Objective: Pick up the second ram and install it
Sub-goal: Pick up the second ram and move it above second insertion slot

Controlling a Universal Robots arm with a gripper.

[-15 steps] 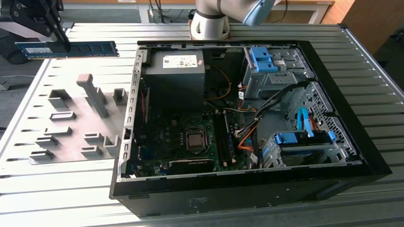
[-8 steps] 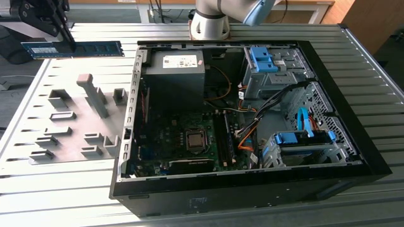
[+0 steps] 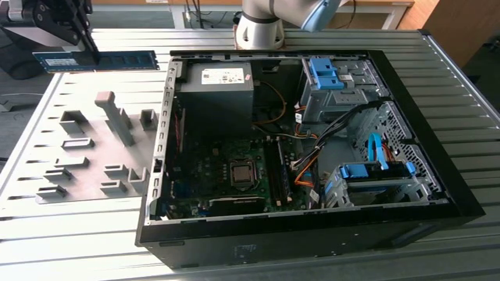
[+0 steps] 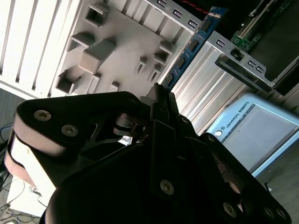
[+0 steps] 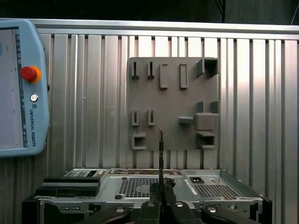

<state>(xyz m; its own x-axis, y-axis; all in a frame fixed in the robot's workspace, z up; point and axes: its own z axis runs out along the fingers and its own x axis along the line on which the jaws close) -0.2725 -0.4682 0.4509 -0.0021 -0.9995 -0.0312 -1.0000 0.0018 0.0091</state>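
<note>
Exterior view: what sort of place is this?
Probably a robotics lab workbench for computer assembly: a ribbed aluminium table, an open black desktop computer case, and a gripper holding a thin blue memory stick.

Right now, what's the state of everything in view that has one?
second ram: held up in the air, off the grey holder plate, outside the computer case.
gripper: shut on the second ram.
computer case: lying on its side, open, motherboard exposed.
grey holder plate: flat on the table beside the case.
</note>
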